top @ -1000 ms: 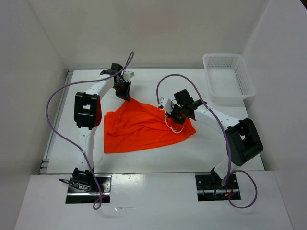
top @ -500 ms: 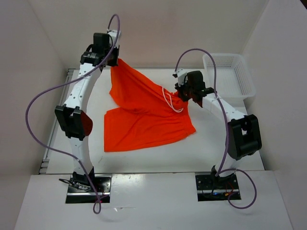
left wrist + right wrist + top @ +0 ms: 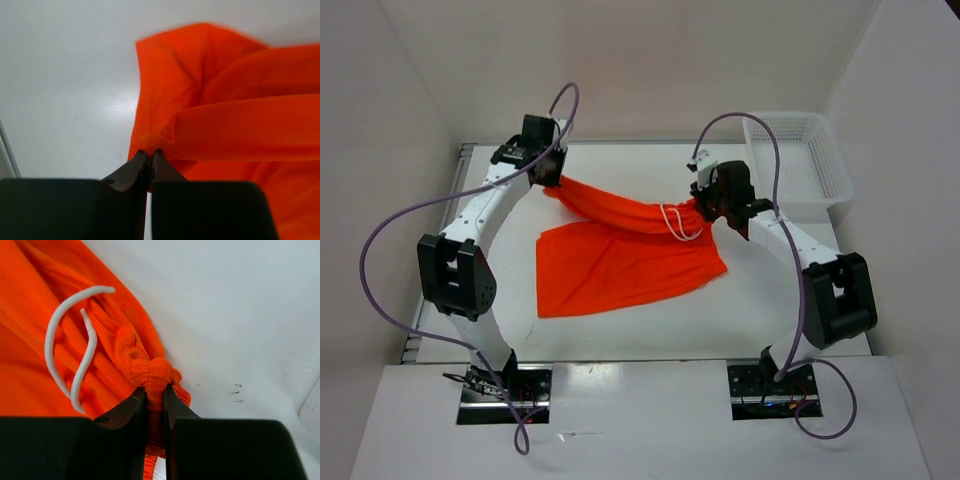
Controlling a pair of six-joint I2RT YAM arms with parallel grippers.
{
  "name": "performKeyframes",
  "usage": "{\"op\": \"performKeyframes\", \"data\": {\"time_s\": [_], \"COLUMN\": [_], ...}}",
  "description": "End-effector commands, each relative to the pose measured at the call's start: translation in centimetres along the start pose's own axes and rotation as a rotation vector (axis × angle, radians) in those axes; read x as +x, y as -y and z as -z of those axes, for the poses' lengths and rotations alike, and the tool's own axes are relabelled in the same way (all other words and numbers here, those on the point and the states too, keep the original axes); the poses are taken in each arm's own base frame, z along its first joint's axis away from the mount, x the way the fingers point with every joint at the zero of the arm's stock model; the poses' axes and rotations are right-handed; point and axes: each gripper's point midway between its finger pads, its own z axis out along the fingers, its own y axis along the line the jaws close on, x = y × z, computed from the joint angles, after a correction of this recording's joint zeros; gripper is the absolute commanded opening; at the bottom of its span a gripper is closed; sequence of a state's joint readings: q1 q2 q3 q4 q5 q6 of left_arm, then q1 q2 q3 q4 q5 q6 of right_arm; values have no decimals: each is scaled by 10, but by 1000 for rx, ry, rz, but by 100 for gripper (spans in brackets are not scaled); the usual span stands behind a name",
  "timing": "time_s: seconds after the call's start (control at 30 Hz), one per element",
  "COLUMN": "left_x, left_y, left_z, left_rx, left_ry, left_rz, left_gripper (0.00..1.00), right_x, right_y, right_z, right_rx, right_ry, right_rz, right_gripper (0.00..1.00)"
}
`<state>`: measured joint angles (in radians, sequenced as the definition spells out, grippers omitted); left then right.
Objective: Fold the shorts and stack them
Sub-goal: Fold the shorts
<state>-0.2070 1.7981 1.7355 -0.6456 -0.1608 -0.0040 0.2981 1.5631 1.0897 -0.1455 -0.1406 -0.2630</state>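
Tabletop (image 3: pixel 620 325) is carrying everything. White, and taking up most of the top view.

Orange shorts (image 3: pixel 620 265) are sitting mid-tabletop between the two arms. The lower part is lying flat. The far edge is hanging off the tabletop as a stretched, sagging band strung between the two grippers. In the left wrist view, the fabric (image 3: pixel 225 130) is running out taut to the right over loose folds.

White mesh basket (image 3: pixel 795 165) is sitting at the far right corner, well apart from the shorts.

Left arm (image 3: pixel 480 215) is reaching toward the far left. Right arm (image 3: pixel 785 240) is reaching to the far middle, just beside the basket.

Left gripper (image 3: pixel 552 178) is pinching the left end of the raised edge. Wrist cam is showing its tips (image 3: pixel 150 155) closed tight on a hemmed corner.

Right gripper (image 3: pixel 705 208) is clamping the right end. Wrist cam is showing its tips (image 3: pixel 154 390) squeezing a bunched knot of waistband.

Thin white drawstring (image 3: pixel 677 222) is dangling in a loop just left of the right gripper. It is lying against the gathered mesh fabric in the right wrist view (image 3: pixel 91 346).
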Motion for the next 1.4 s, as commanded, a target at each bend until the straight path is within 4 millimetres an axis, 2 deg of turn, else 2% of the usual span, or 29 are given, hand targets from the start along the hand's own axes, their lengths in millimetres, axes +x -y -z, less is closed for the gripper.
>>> {"op": "performKeyframes", "data": {"time_s": [0.0,0.03,0.1,0.2,0.3,0.4,0.47,0.5,0.53,0.57,0.6,0.63,0.73,0.77,0.83,0.87,0.93,0.97,1.03,1.13,1.17,1.3,1.33,1.37], "left_x": [27,31,47,59,73,90,109,112,122,128,149,158,187,194,204,215,225,230,249,271,275,287,287,287], "left_y": [-5,-8,-11,-12,-14,-12,-7,-8,-5,-2,3,5,16,20,23,26,30,33,40,43,45,43,43,43], "left_z": [25,36,49,64,71,79,83,87,88,91,86,88,87,87,87,89,89,89,90,91,91,92,92,92], "left_rx": [-31,-42,-51,-51,-59,-48,-20,-21,-10,-2,17,30,74,84,90,97,106,114,130,129,135,117,117,117], "left_ry": [-26,-23,-38,-48,-66,-91,-132,-126,-149,-153,-210,-231,-298,-321,-338,-363,-388,-399,-447,-498,-507,-543,-544,-544], "left_rz": [-12,-12,-14,-16,-19,-23,-28,-27,-30,-39,-46,-48,-59,-73,-83,-95,-110,-122,-153,-192,-205,-229,-229,-229], "left_gripper": [0,0,0,0,0,0,0,0,0,0,0,2,3,4,4,4,4,4,4,6,6,7,8,10], "right_x": [-9,0,8,15,24,23,32,38,44,59,59,66,69,70,81,91,94,102,107,121,128,133,133,133], "right_y": [-3,-5,-8,-10,-15,-15,-21,-27,-31,-37,-39,-41,-48,-52,-59,-62,-70,-69,-77,-78,-76,-76,-76,-79], "right_z": [20,24,29,32,38,47,57,62,63,68,68,67,73,76,80,82,84,85,85,88,89,95,97,100], "right_rx": [-32,-36,-49,-70,-102,-117,-153,-194,-219,-250,-260,-266,-288,-300,-335,-344,-363,-366,-389,-406,-411,-430,-430,-439], "right_ry": [61,45,37,19,-4,-12,-47,-53,-67,-104,-100,-113,-117,-120,-165,-187,-190,-215,-219,-260,-279,-304,-304,-303], "right_rz": [106,121,178,239,283,341,368,401,408,404,403,399,433,448,494,507,554,566,591,627,655,699,699,714], "right_gripper": [0,0,0,0,0,0,0,0,0,0,0,0,0,0,1,2,2,4,4,9,11,18,29,34]}}
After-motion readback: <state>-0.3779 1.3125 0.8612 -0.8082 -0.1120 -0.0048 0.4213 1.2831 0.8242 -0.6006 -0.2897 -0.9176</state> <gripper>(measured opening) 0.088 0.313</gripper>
